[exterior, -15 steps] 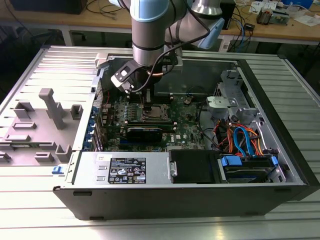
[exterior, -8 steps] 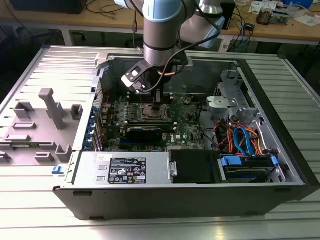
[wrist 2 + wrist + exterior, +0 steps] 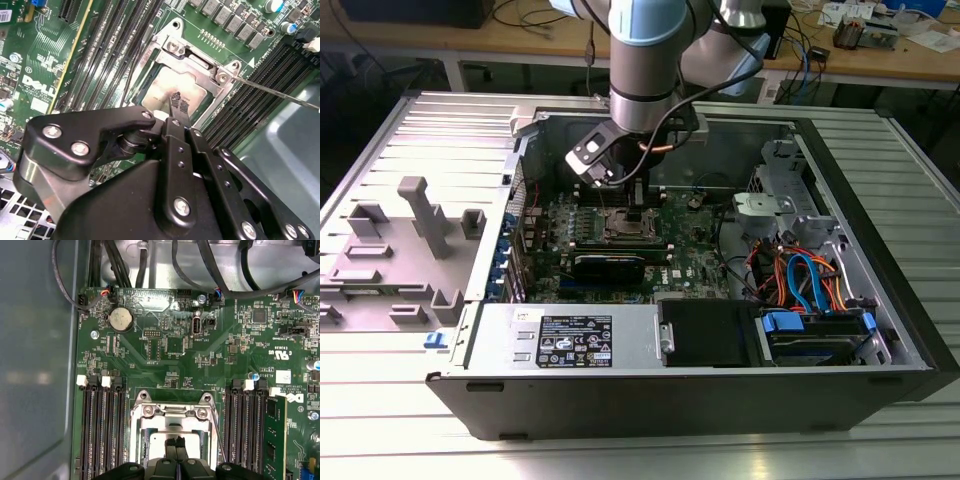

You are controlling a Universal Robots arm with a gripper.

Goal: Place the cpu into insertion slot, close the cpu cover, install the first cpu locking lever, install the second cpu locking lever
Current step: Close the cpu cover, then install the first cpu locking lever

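The gripper (image 3: pixel 178 104) is clenched on nothing, its tips right at the top of the cpu (image 3: pixel 165 89). The cpu sits in the insertion slot (image 3: pixel 628 226) mid-frame in the exterior view, with the cpu cover (image 3: pixel 200 67) flat around it. Beyond, a thin lever rod (image 3: pixel 280 95) angles away across the green motherboard (image 3: pixel 175 345).

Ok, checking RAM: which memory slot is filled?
The one farthest from the insertion slot, away from the coin cell: it alone holds a green memory module.

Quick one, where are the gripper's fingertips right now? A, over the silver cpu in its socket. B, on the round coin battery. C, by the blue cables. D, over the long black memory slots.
A: in the second wrist view the gripper points its tips at the cpu.
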